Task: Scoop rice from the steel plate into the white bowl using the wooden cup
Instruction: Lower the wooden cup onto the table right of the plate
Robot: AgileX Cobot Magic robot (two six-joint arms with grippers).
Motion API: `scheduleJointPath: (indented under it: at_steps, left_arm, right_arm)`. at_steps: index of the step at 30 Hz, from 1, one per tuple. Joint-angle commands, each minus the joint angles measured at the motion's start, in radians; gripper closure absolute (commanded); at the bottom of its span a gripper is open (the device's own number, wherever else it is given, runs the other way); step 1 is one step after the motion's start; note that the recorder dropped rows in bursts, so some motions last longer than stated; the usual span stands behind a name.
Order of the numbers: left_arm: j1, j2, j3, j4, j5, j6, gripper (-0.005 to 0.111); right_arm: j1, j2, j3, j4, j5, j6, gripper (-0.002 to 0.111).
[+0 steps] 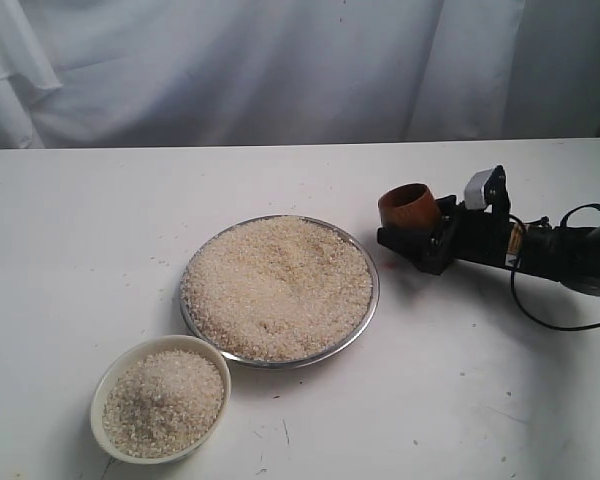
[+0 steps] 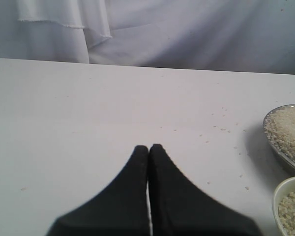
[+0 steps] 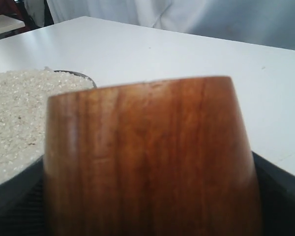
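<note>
The steel plate (image 1: 372,300) sits mid-table, heaped with rice (image 1: 278,285). In front of it to the left, the white bowl (image 1: 101,395) holds more rice (image 1: 165,402). To the right of the plate, my right gripper (image 1: 413,234) is shut on the wooden cup (image 1: 408,204), which stays upright just above the table. In the right wrist view the cup (image 3: 147,157) fills the frame, with black fingers (image 3: 278,196) at its sides and the rice (image 3: 14,113) beyond. My left gripper (image 2: 149,147) is shut on nothing, well above bare table; plate (image 2: 280,150) and bowl (image 2: 281,189) are to one side.
A white cloth (image 1: 280,60) hangs behind the table's far edge. A black cable (image 1: 540,318) loops from the right arm onto the table. A few loose grains (image 2: 221,129) lie scattered on the white tabletop near the plate.
</note>
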Motion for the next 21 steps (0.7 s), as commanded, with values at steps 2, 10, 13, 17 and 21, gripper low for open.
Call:
scheduleJointPath:
  at_steps: [2, 10, 13, 17, 21]
  left_arm:
    - [-0.003, -0.004, 0.005, 0.001, -0.014, 0.000, 0.107]
    - [-0.003, -0.004, 0.005, 0.001, -0.014, 0.000, 0.107]
    - [-0.003, -0.004, 0.005, 0.001, -0.014, 0.000, 0.107]
    - [-0.003, -0.004, 0.005, 0.001, -0.014, 0.000, 0.107]
    - [-0.003, -0.004, 0.005, 0.001, -0.014, 0.000, 0.107]
  right_arm:
    - [0.000, -0.008, -0.010, 0.025, -0.011, 0.048, 0.038]
    - [0.000, -0.008, -0.010, 0.060, -0.011, 0.097, 0.026]
    - [0.000, -0.008, -0.010, 0.058, -0.011, 0.131, 0.026]
    - [-0.002, -0.031, -0.010, 0.003, -0.011, 0.140, 0.026]
    - [-0.002, -0.100, -0.010, -0.042, -0.011, 0.156, 0.026]
